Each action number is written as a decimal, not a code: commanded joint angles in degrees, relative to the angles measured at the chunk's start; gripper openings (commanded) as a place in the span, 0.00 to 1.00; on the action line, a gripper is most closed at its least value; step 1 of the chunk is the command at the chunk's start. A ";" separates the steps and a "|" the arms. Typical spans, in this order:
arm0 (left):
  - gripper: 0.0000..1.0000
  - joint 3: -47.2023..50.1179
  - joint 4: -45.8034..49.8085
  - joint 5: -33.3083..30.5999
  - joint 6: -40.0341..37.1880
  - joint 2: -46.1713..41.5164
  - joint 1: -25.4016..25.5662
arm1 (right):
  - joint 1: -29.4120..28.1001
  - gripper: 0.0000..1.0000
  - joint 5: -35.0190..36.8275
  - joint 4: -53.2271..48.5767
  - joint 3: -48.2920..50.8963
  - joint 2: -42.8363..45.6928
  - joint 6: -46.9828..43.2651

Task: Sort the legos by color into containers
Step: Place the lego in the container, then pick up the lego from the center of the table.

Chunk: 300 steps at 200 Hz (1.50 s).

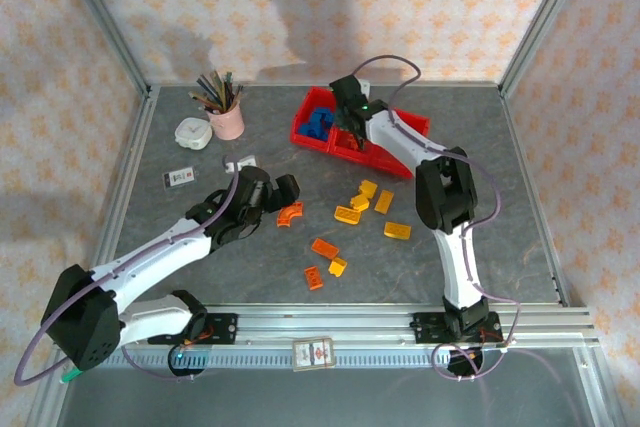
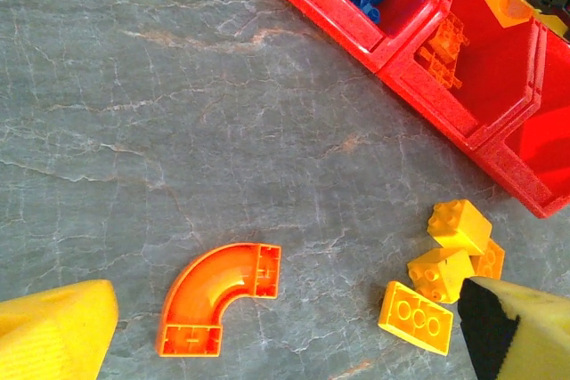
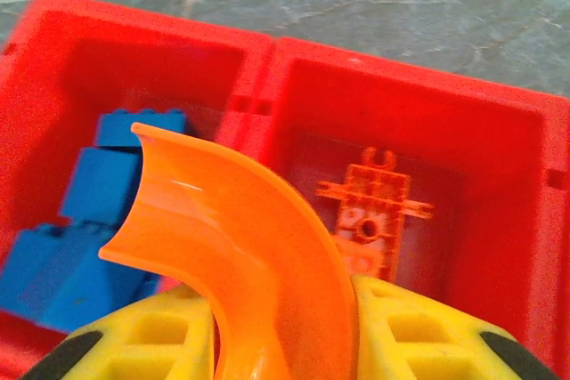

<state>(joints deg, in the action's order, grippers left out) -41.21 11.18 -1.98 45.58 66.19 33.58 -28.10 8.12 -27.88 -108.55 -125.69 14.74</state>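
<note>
The red containers (image 1: 398,159) stand at the back centre. Blue legos (image 1: 319,124) fill the left compartment (image 3: 53,68), and a flat orange piece (image 3: 370,220) lies in the middle one (image 3: 499,122). My right gripper (image 1: 349,127) hovers over the bins, shut (image 3: 280,344) on a curved orange lego (image 3: 249,246) that hangs above the wall between those two compartments. My left gripper (image 1: 283,191) is open (image 2: 285,335) well above the table, short of another curved orange lego (image 2: 218,295) on it. Yellow legos (image 2: 441,273) lie beside its right finger (image 2: 521,331).
Loose yellow bricks (image 1: 383,201) and small orange plates (image 1: 324,247) are scattered mid-table. A pink pencil cup (image 1: 228,119) and a white round dish (image 1: 192,132) stand back left, with a small card (image 1: 179,178) near them. The metal rail (image 1: 330,322) runs along the near edge.
</note>
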 commanded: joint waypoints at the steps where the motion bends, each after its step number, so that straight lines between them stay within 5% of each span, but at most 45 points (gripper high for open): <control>1: 0.99 -1.32 -2.07 0.39 -1.03 0.55 -0.78 | 1.75 0.34 0.70 0.45 0.49 0.29 -0.01; 65: 0.99 -2.14 -1.36 1.01 -1.11 0.23 -0.97 | 2.57 0.60 -1.38 -2.52 -3.74 -0.20 -1.11; 106: 0.99 -0.18 0.07 0.23 -0.08 -3.68 -1.06 | -1.55 0.68 -3.02 0.86 7.66 10.90 -1.12; 176: 0.99 6.47 6.92 -0.81 2.83 -16.83 -1.15 | -12.96 0.72 -6.88 2.65 27.08 22.50 -2.21; 263: 0.99 10.07 17.08 -4.97 6.18 -31.49 -1.24 | -26.86 0.77 -10.09 3.77 35.21 20.81 -8.87; 300: 0.99 11.15 17.14 -5.47 6.80 -32.36 -1.24 | -28.55 0.78 -10.54 5.36 33.70 18.20 6.36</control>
<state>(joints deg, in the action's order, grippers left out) -31.00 26.11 -5.52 51.22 34.46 32.84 -55.86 -1.65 -24.29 -74.11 -105.60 11.29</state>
